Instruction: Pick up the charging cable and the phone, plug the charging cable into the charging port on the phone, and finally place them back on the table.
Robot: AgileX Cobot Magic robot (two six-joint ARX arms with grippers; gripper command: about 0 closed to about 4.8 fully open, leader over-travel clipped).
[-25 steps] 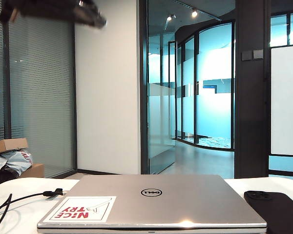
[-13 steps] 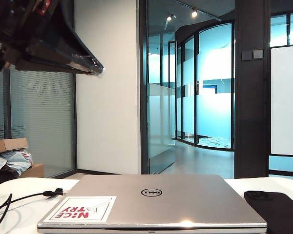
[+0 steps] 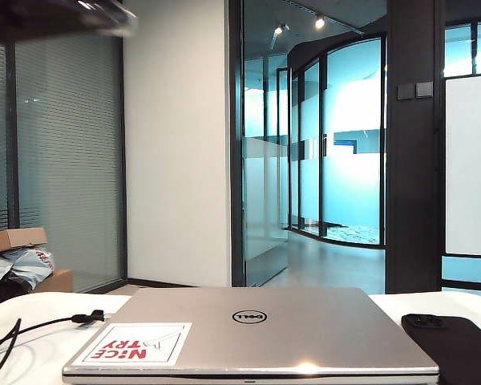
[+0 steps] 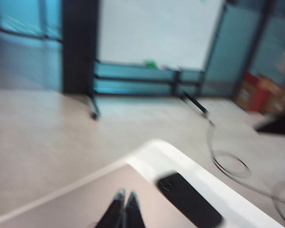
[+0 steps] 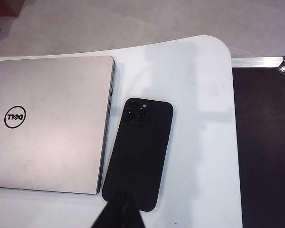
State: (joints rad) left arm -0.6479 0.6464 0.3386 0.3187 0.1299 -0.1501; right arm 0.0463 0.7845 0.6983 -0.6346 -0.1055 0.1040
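Both my jaws are pinched together, empty. Right gripper (image 5: 125, 205) hangs over the phone (image 5: 140, 152): slick, rigid, grab its long edges. Left gripper (image 4: 123, 202) above the laptop (image 4: 80, 202).

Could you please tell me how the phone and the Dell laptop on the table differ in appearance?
The phone is matte black; the Dell laptop is silver. The phone is far smaller. The phone shows a camera bump, the laptop a round logo. Both lie flat, side by side, on the white table.

The left wrist view is blurred, so the phone (image 4: 190, 199) has soft edges. In the exterior view the charging cable (image 3: 32, 327) is cut at the left edge, its plug seen by the laptop
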